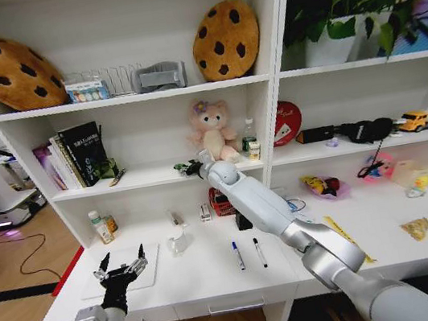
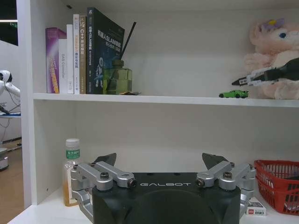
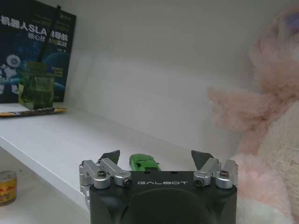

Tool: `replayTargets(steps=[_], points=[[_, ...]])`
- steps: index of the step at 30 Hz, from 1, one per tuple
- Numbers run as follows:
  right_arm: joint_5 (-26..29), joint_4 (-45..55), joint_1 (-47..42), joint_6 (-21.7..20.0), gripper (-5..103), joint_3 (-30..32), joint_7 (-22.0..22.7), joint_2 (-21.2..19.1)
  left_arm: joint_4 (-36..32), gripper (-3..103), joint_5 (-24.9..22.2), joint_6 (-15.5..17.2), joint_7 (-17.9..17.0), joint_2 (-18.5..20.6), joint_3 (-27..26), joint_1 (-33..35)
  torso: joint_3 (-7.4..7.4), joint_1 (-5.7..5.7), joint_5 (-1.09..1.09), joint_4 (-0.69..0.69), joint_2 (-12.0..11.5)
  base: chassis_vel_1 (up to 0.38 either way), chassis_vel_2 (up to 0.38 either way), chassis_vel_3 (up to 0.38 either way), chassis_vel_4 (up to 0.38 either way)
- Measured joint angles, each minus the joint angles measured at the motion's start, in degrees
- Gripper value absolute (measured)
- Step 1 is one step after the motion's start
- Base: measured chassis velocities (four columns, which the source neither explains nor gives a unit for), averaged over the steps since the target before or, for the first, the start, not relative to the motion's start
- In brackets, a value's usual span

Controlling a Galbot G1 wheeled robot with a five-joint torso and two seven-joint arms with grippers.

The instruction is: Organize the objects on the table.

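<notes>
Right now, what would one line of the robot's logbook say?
right gripper: open, at middle shelf, green toy car on the shelf between its fingers | left gripper: open, over table | pens: on table

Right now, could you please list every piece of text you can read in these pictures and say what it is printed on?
"GALBOT": on the black body of the left end effector.
"GALBOT": on the black body of the right end effector.
"机器人SLAM导航": on the dark blue robotics book, with "核心技术与实战" below.
Other book spines, white-capped bottle label: too small to read.
</notes>
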Motion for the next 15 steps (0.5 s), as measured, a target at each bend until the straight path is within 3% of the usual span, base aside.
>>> replayTargets(steps=[3, 8, 10, 12, 14, 15], points=[[5.5, 5.3, -1.0, -2.8, 93, -0.3, 5.2, -1.5, 0.0, 100, 0.0, 0.0, 0.0, 0.0, 0.0, 0.0, 0.0, -0.01, 0.0, -0.01, 0.0, 0.0, 0.0, 0.0, 0.0], [20.7, 20.4, -3.9, -6.9, 100, -2.1, 23.2, -5.3, 0.0, 100, 0.0, 0.0, 0.0, 0.0, 0.0, 0.0, -0.01, -0.01, 0.0, 0.01, 0.0, 0.0, 0.0, 0.0, 0.0], [22.2, 22.1, -4.4, -7.4, 100, -2.2, 25.0, -5.8, 0.0, 100, 0.0, 0.0, 0.0, 0.0, 0.0, 0.0, -0.01, -0.01, 0.0, 0.02, 0.0, 0.0, 0.0, 0.0, 0.0], [27.3, 29.2, -9.2, -8.5, 100, -1.1, 31.5, -9.0, 0.0, 100, 0.0, 0.0, 0.0, 0.0, 0.0, 0.0, -0.01, -0.02, 0.0, 0.02, 0.0, 0.0, 0.0, 0.0, 0.0], [27.4, 29.8, -10.0, -8.5, 100, -0.9, 31.8, -9.5, 0.0, 100, 0.0, 0.0, 0.0, 0.0, 0.0, 0.0, -0.01, -0.02, 0.0, 0.02, 0.0, 0.0, 0.0, 0.0, 0.0], [27.7, 31.8, -13.5, -8.5, 100, 0.2, 32.6, -11.8, 0.0, 100, 0.0, 0.0, 0.0, 0.0, 0.0, 0.0, -0.01, -0.02, 0.01, 0.03, 0.0, 0.0, 0.0, 0.0, 0.0]])
